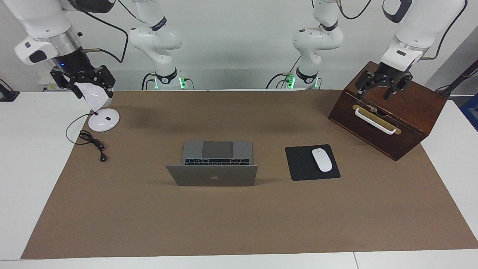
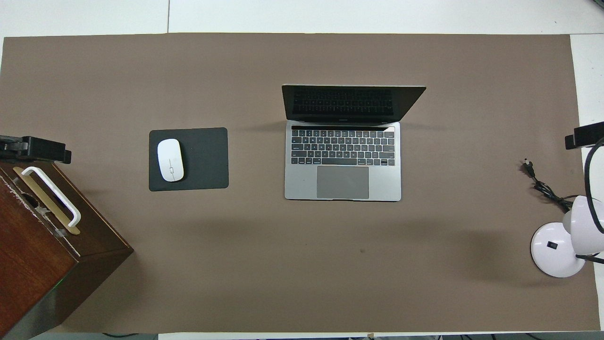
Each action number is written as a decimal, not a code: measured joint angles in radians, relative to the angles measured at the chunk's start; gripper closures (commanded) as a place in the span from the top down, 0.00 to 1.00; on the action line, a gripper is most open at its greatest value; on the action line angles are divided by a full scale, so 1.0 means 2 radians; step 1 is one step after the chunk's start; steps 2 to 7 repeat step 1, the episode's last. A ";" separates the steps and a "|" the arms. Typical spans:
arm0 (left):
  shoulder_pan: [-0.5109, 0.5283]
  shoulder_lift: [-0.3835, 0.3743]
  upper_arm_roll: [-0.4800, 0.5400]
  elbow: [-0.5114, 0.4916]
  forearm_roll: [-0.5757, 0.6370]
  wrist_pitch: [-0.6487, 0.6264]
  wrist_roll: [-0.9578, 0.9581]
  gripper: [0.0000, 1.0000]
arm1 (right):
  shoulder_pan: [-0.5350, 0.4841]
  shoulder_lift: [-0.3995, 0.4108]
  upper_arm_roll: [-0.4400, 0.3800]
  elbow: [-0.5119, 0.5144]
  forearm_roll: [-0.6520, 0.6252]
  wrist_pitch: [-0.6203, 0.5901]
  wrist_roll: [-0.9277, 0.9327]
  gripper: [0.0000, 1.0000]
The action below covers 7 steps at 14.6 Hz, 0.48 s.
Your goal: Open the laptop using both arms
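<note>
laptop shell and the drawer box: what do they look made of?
Laptop: looks like matte anodised metal, going by its even silver-grey sheen; could be painted plastic. Drawer box: dark stained wood, likely varnished, with grain and slight gloss showing; its handle looks white plastic.

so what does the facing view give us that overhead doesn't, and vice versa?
Facing only: both arms' upper links and bases, the left end effector open over the wooden box, the right end effector over the desk lamp, and the lid's apple logo. Overhead only: the dark screen and full keyboard. Both: the laptop open, white mouse on the black mouse pad, lamp cable.
</note>
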 measured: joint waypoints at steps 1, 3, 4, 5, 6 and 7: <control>0.000 0.000 0.000 0.000 0.000 0.000 0.000 1.00 | 0.000 0.000 0.000 0.000 0.000 0.000 0.000 1.00; 0.000 0.000 0.000 0.000 0.000 0.000 0.000 1.00 | 0.000 0.000 0.000 0.000 0.000 0.000 0.000 1.00; 0.000 0.000 0.000 0.000 0.000 0.000 0.000 1.00 | 0.000 0.000 0.000 0.000 0.000 0.000 0.000 1.00; 0.000 0.000 0.000 0.000 0.000 0.000 0.000 1.00 | 0.000 0.000 0.000 0.000 0.000 0.000 0.000 1.00; 0.000 0.000 0.000 0.000 0.000 0.000 0.000 1.00 | 0.000 0.000 0.000 0.000 0.000 0.000 0.000 1.00; 0.000 0.000 0.000 0.000 0.000 0.000 0.000 1.00 | 0.000 0.000 0.000 0.000 0.000 0.000 0.000 1.00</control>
